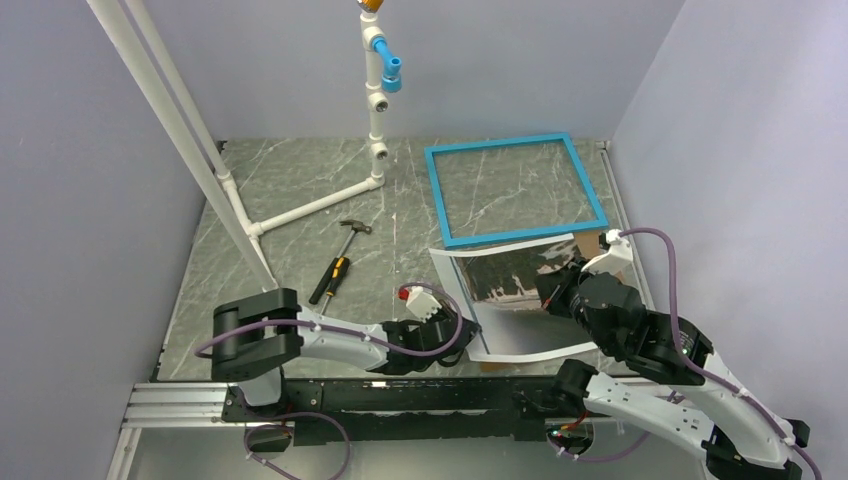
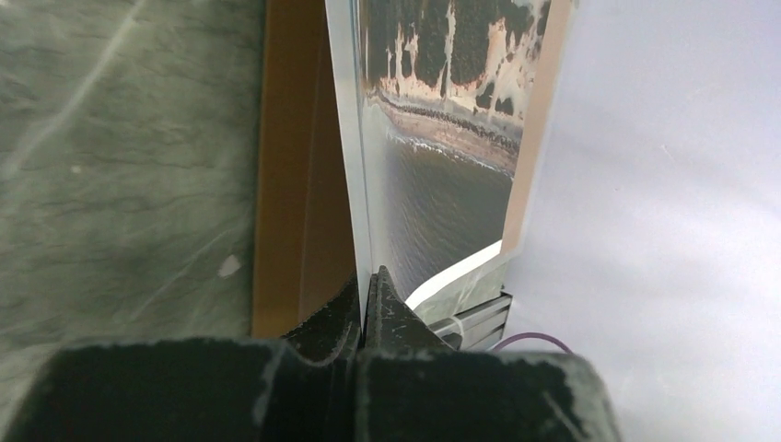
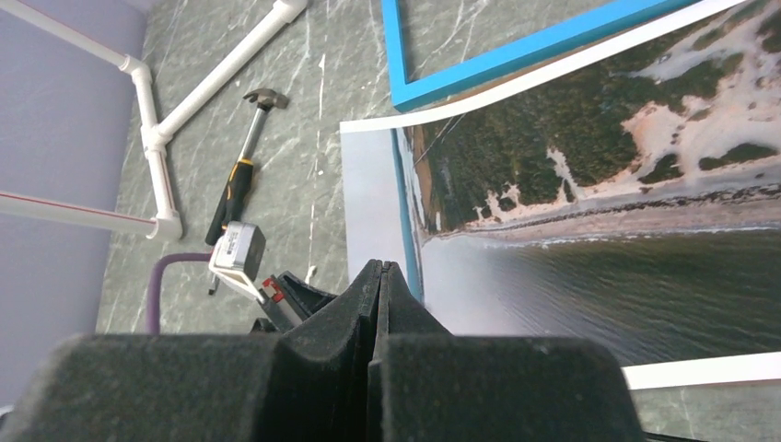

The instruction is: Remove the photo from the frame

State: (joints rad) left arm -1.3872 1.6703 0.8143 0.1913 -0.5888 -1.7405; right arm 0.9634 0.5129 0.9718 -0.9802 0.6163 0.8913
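The frame, turquoise-blue, lies flat at the back right with the marble table showing through its opening; its near rail also shows in the right wrist view. In front of it is the photo, a glossy coastline picture with a white border, its left side raised off the table. My left gripper is shut on that white left edge. A brown board lies under the photo. My right gripper is shut with nothing between its fingers and hovers over the photo near its right part.
A hammer with a black and yellow handle lies left of the photo. A white pipe stand rises at the back middle, with a slanted pipe on the left. Lilac walls close in the sides.
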